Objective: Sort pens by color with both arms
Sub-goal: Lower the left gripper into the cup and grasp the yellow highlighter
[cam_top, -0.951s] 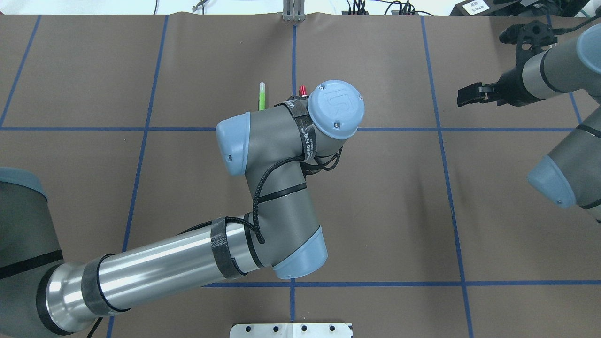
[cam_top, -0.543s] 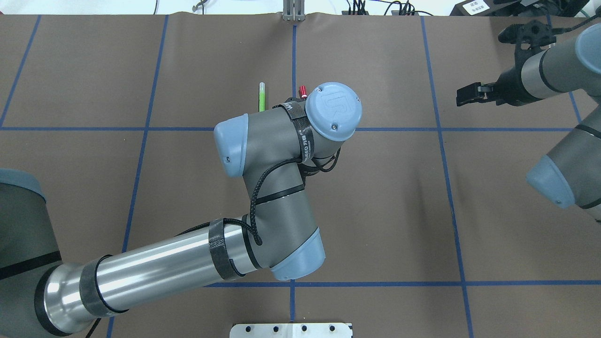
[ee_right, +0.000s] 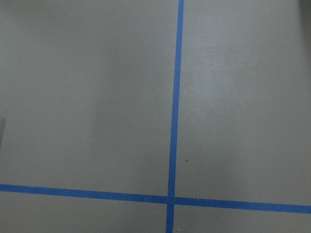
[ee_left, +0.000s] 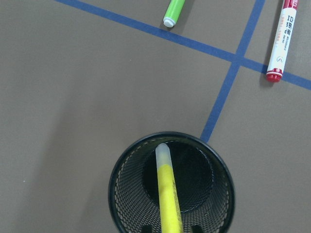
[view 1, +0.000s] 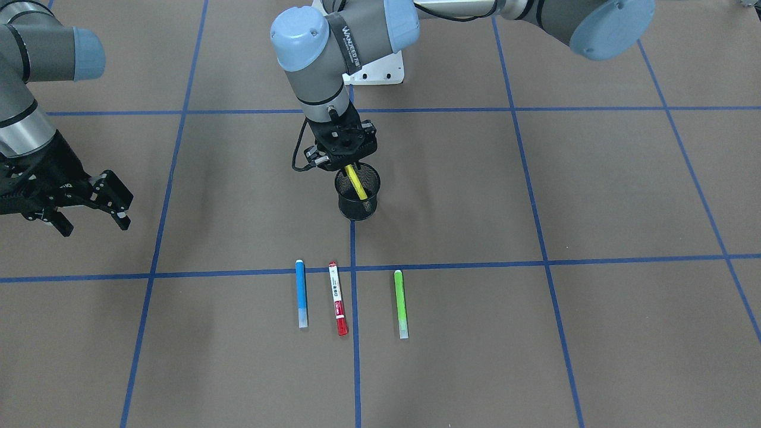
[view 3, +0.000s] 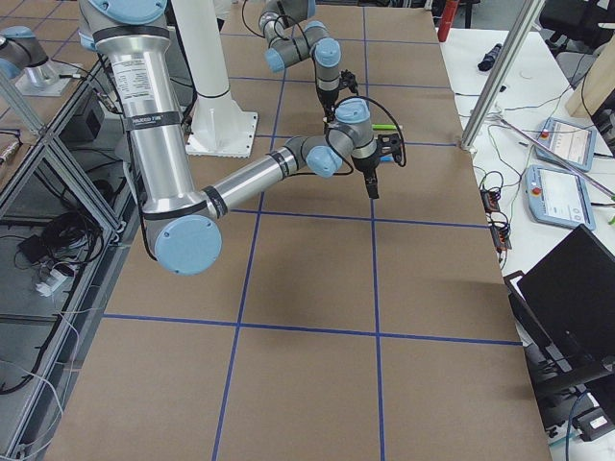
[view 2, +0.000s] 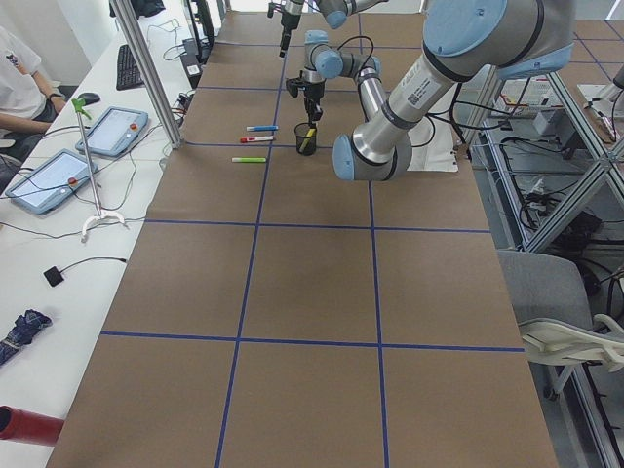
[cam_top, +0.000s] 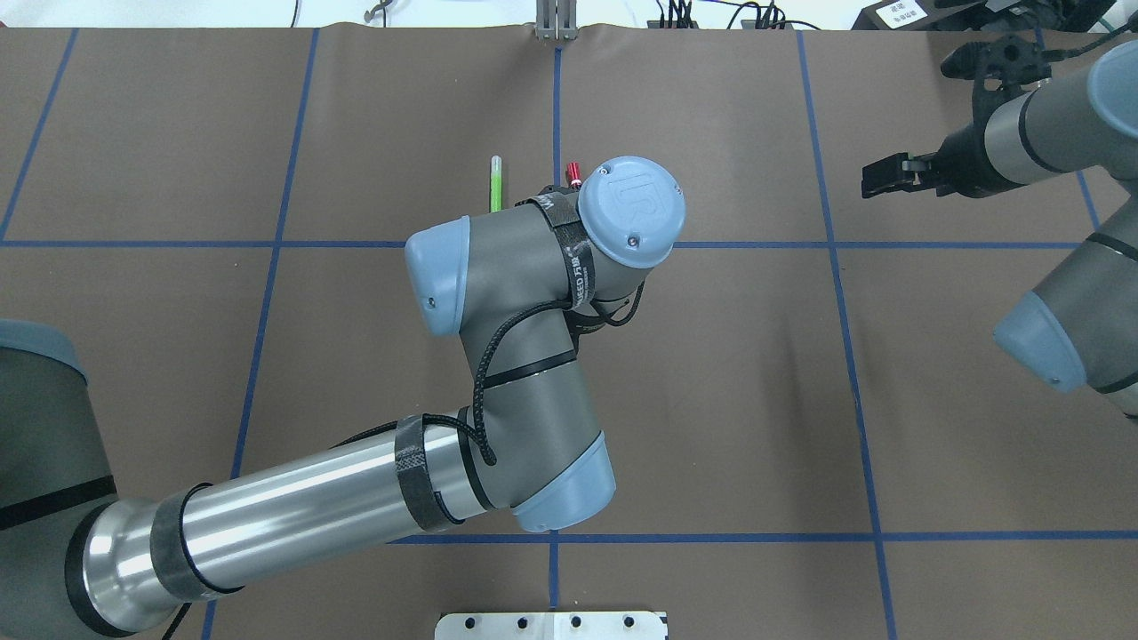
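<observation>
A yellow pen (view 1: 357, 182) stands tilted in the black mesh cup (view 1: 357, 205). My left gripper (view 1: 343, 156) hangs straight over the cup. In the left wrist view its fingertips (ee_left: 146, 227) sit a little apart on both sides of the yellow pen (ee_left: 167, 194), with a gap showing, and it is closing. The blue pen (view 1: 301, 293), the red-and-white pen (view 1: 337, 298) and the green pen (view 1: 401, 303) lie side by side on the table beyond the cup. My right gripper (view 1: 89, 205) is open and empty, far off on its own side.
The table is brown paper with a blue tape grid (view 1: 354, 356). The white base mount (cam_top: 551, 625) is at the near edge. In the overhead view the left arm's wrist (cam_top: 631, 212) hides the cup, the blue pen and most of the red-and-white pen.
My left arm shifted slightly to the left over the cup, then held still. My right gripper drifted a little farther away from the robot.
</observation>
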Available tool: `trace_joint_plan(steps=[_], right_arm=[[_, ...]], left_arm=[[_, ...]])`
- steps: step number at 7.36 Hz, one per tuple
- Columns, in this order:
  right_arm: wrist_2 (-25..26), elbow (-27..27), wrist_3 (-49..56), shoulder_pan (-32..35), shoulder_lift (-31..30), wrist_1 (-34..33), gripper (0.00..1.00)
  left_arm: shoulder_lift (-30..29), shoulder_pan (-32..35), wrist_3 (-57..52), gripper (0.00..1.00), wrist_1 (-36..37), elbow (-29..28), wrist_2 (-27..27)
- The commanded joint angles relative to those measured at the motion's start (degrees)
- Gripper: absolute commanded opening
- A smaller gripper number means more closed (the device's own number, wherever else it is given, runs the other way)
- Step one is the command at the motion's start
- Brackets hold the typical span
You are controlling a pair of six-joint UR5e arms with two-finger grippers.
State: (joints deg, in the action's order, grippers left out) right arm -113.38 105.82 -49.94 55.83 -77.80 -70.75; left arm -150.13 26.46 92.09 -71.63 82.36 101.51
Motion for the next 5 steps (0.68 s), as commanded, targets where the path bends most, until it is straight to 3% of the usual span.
trace_joint_plan(steps=[1, 5], right_arm=[[0.0, 0.09, -0.07, -0.02, 0.19, 0.0, 0.98], [0.0, 0.09, -0.16, -0.02, 0.28, 0.0, 0.98]], left_arm=[[-0.08, -0.01, 0.28, 0.0, 0.0, 0.16, 0.09], [0.1, 0.08, 0.02, 0.0, 0.87, 2.61, 0.18]])
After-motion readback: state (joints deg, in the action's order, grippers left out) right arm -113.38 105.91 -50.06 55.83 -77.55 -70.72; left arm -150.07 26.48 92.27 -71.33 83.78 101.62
